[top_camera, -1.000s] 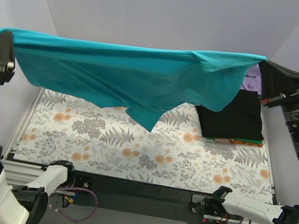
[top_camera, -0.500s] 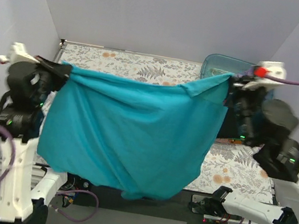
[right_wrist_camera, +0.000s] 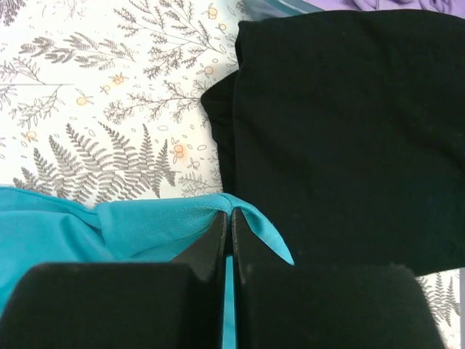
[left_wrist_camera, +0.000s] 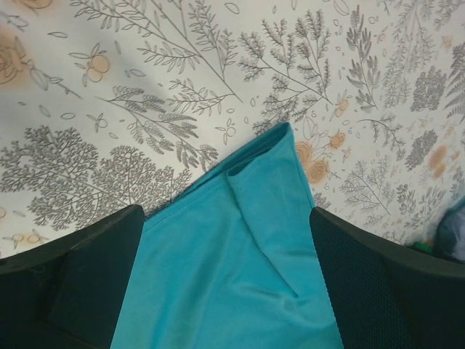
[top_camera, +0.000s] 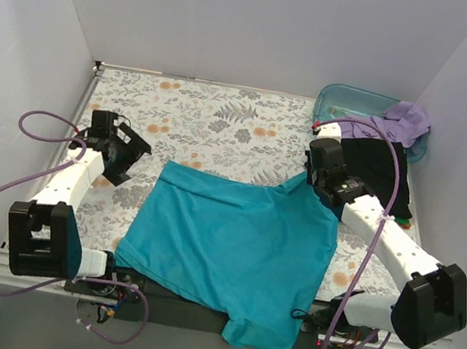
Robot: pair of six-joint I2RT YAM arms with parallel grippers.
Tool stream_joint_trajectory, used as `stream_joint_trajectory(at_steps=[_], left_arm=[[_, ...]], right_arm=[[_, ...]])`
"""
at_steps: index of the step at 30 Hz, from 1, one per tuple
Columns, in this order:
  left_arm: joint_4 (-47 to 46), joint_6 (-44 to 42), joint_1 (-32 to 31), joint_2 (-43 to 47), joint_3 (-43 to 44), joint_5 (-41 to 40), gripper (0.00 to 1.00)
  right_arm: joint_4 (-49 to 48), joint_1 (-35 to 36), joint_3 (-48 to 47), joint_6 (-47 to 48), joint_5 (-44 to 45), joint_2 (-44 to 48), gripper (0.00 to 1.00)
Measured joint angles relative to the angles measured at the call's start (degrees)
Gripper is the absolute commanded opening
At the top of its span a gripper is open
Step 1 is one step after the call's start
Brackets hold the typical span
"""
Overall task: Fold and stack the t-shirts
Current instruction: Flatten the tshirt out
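Note:
The teal-blue t-shirt (top_camera: 230, 246) lies spread on the floral table, its near hem hanging over the front edge. My left gripper (top_camera: 131, 154) is open just left of the shirt's far-left corner. In the left wrist view that corner (left_wrist_camera: 247, 240) lies loose below and between the wide-apart fingers (left_wrist_camera: 80, 283). My right gripper (top_camera: 319, 177) is shut on the shirt's far-right corner (right_wrist_camera: 182, 222), the fingertips (right_wrist_camera: 231, 218) pinching a fold of cloth. The folded black t-shirt (top_camera: 383, 174) (right_wrist_camera: 349, 131) lies right beside it. The lavender t-shirt (top_camera: 407, 122) is bunched behind the black one.
A translucent blue-green tub (top_camera: 351, 100) stands at the back right, with the lavender cloth draped on its rim. Pale walls close in the table (top_camera: 226, 114) on three sides. Purple cables loop around both arms near the front edge.
The teal shirt, held stretched in the air between both grippers, has come down flat on the table. The left gripper has opened and let go of its corner; the right still grips.

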State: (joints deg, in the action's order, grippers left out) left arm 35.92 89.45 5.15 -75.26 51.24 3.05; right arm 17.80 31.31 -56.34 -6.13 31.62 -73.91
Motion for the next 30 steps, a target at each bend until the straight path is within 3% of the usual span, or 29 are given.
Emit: stream_joint_trajectory(at_steps=[8,10,11,13,20,30], left_arm=[[-8.2,0.1,-3.0,-2.8,-5.2,4.0,0.98],[-9.7,0.2,-6.4,-5.2,-4.7,3.7,0.93],[-10.1,0.1,-8.1,-7.0,-3.9,3.5,0.84],[-11.2,0.1,-10.4,-10.8,-2.1,3.2,0.77],[-11.9,0.1,-10.7,-20.8,3.9,-1.6,0.59],[-14.7,-0.8,-10.7,-23.9,8.0,1.4,0.57]], right_arm=[[-4.4,-3.3,2.1,-2.3,-1.7,-3.0,0.01],[-4.5,-3.9,2.8,-2.8,-2.1,-3.9,0.01],[-4.5,-4.1,3.2,-3.0,-2.2,-4.4,0.01],[-4.7,-4.4,4.1,-3.3,-2.5,-5.0,0.01],[-4.7,-5.1,6.0,-3.9,-3.4,-5.2,0.01],[-4.9,-6.1,6.6,-4.2,-3.7,-5.0,0.01]])
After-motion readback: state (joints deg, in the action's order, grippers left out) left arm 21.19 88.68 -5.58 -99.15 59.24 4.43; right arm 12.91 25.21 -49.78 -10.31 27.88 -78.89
